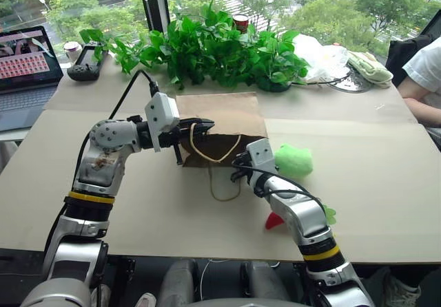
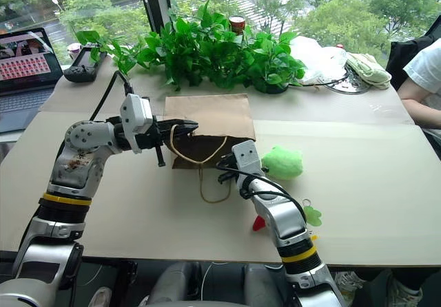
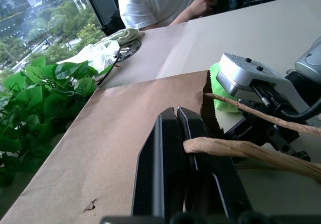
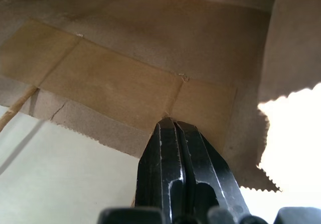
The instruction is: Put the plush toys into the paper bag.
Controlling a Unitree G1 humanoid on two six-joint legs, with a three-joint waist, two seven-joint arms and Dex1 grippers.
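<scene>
Head views first: paper bag (image 1: 222, 114) lies flat on the table (image 1: 372, 183), mouth toward me, at about 12 o'clock from my two hands, just in front of the potted plants (image 1: 207, 45). My left gripper (image 1: 201, 129) sits at the bag's mouth, fingers pressed together, one cord handle (image 1: 213, 157) looped over them, upper lip lifted. My right gripper (image 2: 224, 173) is at the mouth's 5 o'clock corner, tips closed on the lower lip at the root of the lower cord handle. Green plush toy (image 1: 294, 160) rests on the table at 3 o'clock of the bag's mouth, just beside my right wrist. Red chili toy (image 1: 274, 221) lies at 6 o'clock of the green one, mostly hidden under my right forearm, its green leaf tip (image 1: 329, 215) peeking out the far side. Laptop (image 1: 24, 73) at 10 o'clock; a person's arm (image 1: 427, 80) at the 3 o'clock table edge. Left wrist view: my black fingers (image 3: 165, 174) shut tight against each other over brown paper, tan cord draped across them, green toy (image 3: 220, 91) behind the right gripper's grey housing. Right wrist view: my fingers (image 4: 165, 179) closed together at the root of the lower handle's cord, pointing into the bag's open interior (image 4: 125, 78), serrated paper edge around them.
</scene>
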